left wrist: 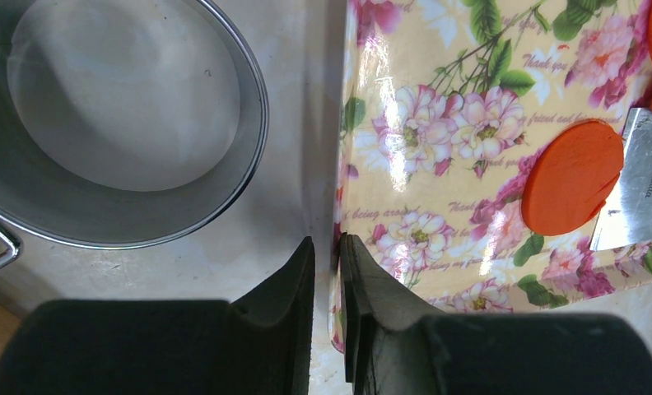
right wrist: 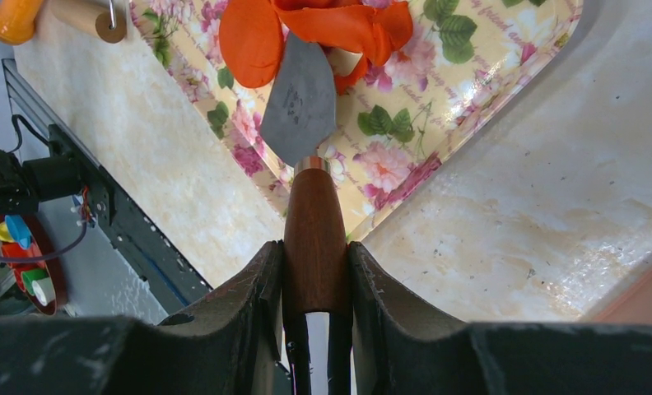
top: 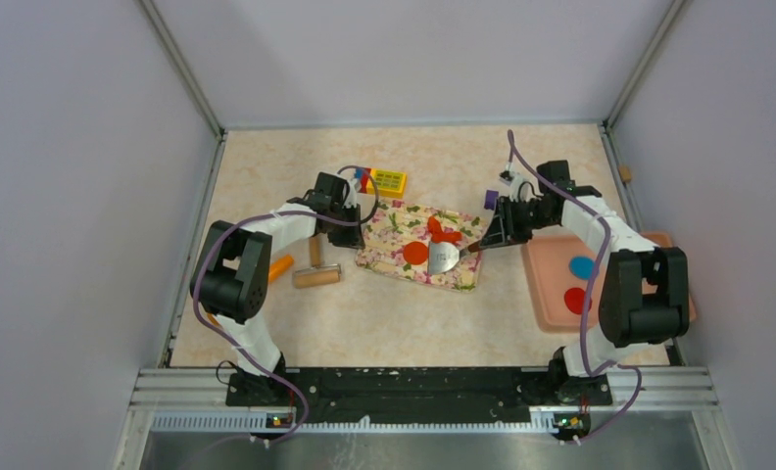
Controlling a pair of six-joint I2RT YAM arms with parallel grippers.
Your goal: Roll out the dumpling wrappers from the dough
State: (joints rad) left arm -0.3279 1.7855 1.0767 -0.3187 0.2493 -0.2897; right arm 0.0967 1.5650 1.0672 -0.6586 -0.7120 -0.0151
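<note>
The red-orange dough (top: 444, 233) lies as an irregular blob on a floral mat (top: 394, 227). It also shows in the right wrist view (right wrist: 339, 25). One round flat dumpling wrapper (top: 415, 253) lies just in front of it, also seen in the left wrist view (left wrist: 571, 177). My right gripper (top: 489, 238) (right wrist: 314, 247) is shut on the wooden handle of a spatula (right wrist: 313, 222). The spatula's metal blade (right wrist: 300, 103) (left wrist: 648, 181) rests on the mat against the wrapper and the dough. My left gripper (top: 357, 233) (left wrist: 327, 243) is slightly open around the mat's left edge (left wrist: 339, 206).
A metal ring (left wrist: 249, 123) stands left of the mat. A wooden rolling pin (top: 317, 277) and an orange carrot toy (top: 279, 267) lie at the left. A yellow box (top: 387, 181) is behind. A pink tray (top: 546, 284) at the right holds a blue disc (top: 582, 266) and a red disc (top: 575, 299).
</note>
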